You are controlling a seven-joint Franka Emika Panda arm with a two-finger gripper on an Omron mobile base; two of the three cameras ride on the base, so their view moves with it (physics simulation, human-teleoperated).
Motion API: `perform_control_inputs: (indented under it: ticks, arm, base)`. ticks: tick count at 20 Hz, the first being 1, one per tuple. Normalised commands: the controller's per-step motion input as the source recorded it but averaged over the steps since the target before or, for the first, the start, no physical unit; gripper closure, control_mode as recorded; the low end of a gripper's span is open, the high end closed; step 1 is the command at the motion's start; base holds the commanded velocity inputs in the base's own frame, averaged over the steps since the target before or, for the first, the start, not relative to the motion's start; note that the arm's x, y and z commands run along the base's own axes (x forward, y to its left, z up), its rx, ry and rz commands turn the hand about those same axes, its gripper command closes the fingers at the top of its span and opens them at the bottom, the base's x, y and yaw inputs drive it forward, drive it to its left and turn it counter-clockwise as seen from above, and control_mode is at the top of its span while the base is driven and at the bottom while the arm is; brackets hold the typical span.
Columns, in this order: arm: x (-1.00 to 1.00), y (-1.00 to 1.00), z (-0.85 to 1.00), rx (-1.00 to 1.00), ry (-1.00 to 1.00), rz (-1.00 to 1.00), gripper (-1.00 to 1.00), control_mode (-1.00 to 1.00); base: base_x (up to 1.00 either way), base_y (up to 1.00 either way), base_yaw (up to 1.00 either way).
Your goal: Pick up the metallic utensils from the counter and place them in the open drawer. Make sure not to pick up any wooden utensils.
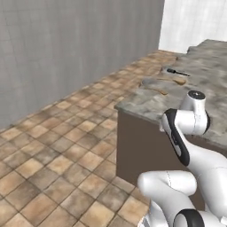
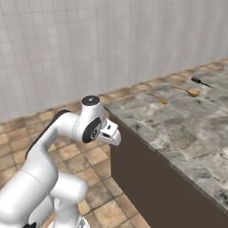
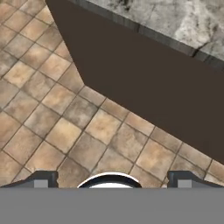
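Hovering wide open and empty, the claw (image 3: 109,180) points at floor beside the counter (image 2: 187,133); the knife (image 2: 201,82) and spoons (image 2: 158,98) lie well ahead, up top.

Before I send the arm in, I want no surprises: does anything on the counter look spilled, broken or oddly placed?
Nothing stands out. The black knife and two wooden spoons lie flat and apart on the counter; no spill or damage shows.
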Motion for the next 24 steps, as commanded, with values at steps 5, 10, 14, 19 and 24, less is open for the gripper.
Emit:
perform_control_inputs:
  ticks: [5,10,14,19,24]
  arm:
    - [0.0,0.0,0.0,0.0,0.0,0.0,-1.0,1.0]
    - [0.0,0.0,0.0,0.0,0.0,0.0,-1.0,1.0]
    - [0.0,0.0,0.0,0.0,0.0,0.0,-1.0,1.0]
    - [0.0,0.0,0.0,0.0,0.0,0.0,-1.0,1.0]
    - [0.0,0.0,0.0,0.0,0.0,0.0,-1.0,1.0]
  base:
    - [0.98,1.0,-0.39]
    - [0.77,1.0,-0.33]
    - [0.56,1.0,-0.25]
    - [0.71,1.0,-0.46]
    - [0.79,1.0,-0.51]
